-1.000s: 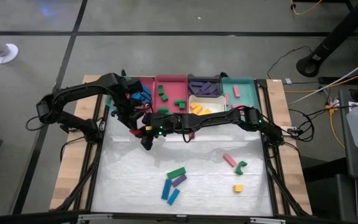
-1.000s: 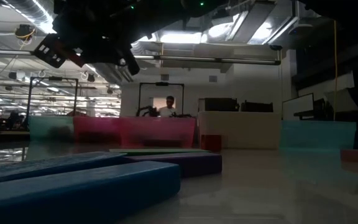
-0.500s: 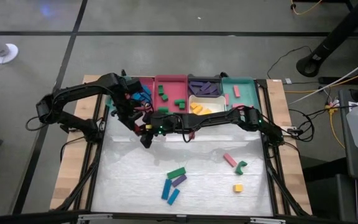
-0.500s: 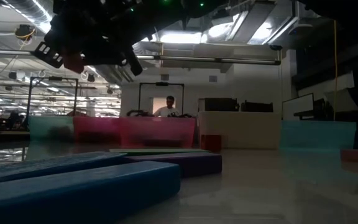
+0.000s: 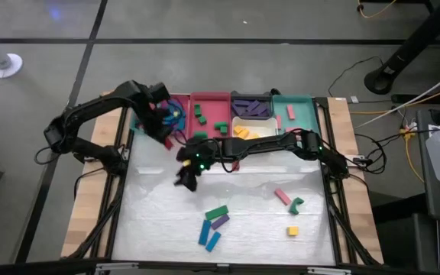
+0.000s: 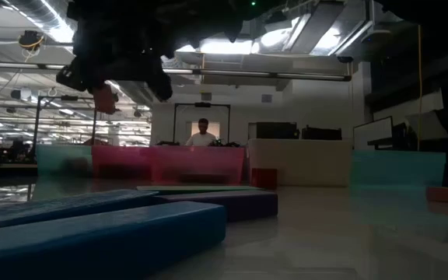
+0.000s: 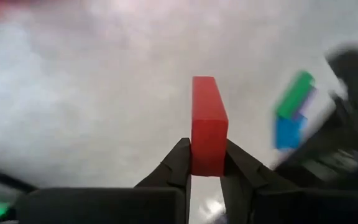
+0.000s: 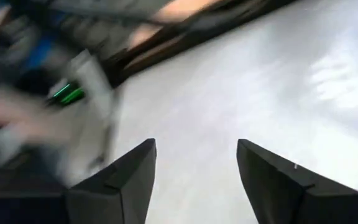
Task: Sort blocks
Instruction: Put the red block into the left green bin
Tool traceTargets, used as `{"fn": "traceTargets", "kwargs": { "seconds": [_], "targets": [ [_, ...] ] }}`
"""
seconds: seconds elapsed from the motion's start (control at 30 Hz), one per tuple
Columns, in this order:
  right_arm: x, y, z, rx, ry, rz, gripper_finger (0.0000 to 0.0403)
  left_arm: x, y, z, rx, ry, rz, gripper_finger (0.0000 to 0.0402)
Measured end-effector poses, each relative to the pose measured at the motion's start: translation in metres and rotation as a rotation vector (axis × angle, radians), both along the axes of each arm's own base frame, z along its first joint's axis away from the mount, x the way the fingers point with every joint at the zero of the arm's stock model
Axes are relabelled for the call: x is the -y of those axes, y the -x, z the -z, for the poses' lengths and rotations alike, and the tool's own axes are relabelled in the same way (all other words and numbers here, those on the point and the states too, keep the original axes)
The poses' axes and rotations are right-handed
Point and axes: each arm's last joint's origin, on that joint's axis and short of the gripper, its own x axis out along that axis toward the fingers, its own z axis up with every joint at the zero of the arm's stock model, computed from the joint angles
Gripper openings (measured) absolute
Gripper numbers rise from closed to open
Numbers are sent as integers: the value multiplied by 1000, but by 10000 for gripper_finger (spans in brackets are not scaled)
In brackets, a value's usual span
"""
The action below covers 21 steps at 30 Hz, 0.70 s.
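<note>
Handoff done: left hand [image 7: 207,163] now pinches the red block [image 7: 209,124], right hand [image 8: 194,165] just let go, wide open and empty; binning's next.

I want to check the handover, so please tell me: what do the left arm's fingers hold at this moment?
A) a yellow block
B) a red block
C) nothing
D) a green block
B: in the left wrist view the left gripper has its fingers pressed on both sides of an upright red block, while the right gripper stands open and empty.
</note>
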Motion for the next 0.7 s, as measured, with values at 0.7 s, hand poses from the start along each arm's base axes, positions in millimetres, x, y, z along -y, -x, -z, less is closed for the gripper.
{"fn": "traceTargets", "kwargs": {
  "seconds": [0.7],
  "targets": [
    [-72, 58, 40, -543, 354, -307, 224, -71, 40, 8, -359, -663, -261, 115]
  ]
}}
